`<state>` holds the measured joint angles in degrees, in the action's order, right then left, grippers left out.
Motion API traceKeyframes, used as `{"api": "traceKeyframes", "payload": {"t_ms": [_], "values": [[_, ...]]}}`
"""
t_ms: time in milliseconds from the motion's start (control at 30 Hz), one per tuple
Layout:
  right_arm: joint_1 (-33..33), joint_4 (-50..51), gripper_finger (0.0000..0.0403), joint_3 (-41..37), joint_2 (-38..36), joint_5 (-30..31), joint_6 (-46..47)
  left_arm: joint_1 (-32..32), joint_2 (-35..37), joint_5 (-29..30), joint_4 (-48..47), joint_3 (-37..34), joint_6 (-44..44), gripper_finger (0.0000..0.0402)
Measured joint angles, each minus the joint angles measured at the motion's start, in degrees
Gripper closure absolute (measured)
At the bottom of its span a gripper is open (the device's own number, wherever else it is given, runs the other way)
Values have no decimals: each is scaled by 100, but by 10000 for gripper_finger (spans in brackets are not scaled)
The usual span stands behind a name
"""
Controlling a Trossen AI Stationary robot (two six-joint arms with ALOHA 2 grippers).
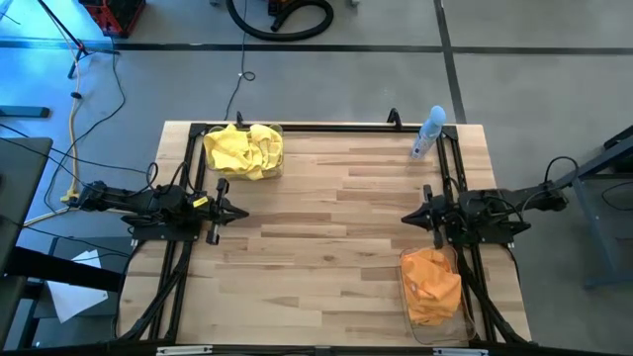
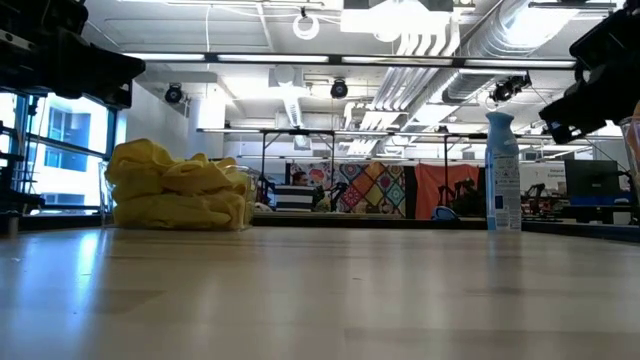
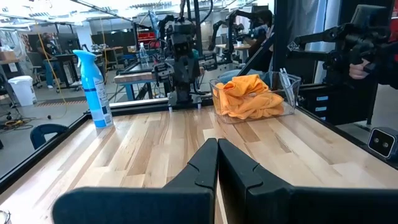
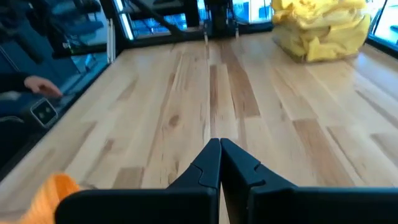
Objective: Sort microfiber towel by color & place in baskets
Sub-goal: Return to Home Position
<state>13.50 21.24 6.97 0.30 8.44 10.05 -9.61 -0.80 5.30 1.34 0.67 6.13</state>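
Claws first: left claw (image 3: 217, 144) has its fingers pressed together on nothing, above the worktop (image 1: 326, 227) at its left side; right claw (image 4: 220, 144), likewise closed and empty, faces it from the right; yellow towels (image 1: 244, 148) fill the clear basket (image 1: 282, 148) in the left arm's corner; orange towels (image 3: 249, 94) fill the second basket (image 3: 289, 93) beside the right arm; no cloth lies loose between them, so I judge the sorting finished and the retreat unobstructed; spray bottle (image 1: 427, 133) stands well apart.
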Motion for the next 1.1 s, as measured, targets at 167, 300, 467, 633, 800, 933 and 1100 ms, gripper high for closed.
{"api": "traceKeyframes", "payload": {"t_ms": [167,300,467,633,800,933,1100], "values": [[0,0,403,-30,33,-126,-324,0,0,0,1,0,-2,401],[0,0,403,-30,33,-141,-603,0,0,0,1,1,-2,401],[0,0,403,-30,35,-60,-322,-2,0,0,1,0,-4,401],[0,0,403,-30,35,40,-302,0,2,0,1,0,-4,401],[0,-2,403,-30,37,38,-302,0,0,0,1,1,-3,401],[0,-2,403,-30,37,40,-302,0,0,0,1,0,-4,401],[0,-2,403,-30,37,40,-302,-1,0,0,1,2,-1,401]]}}
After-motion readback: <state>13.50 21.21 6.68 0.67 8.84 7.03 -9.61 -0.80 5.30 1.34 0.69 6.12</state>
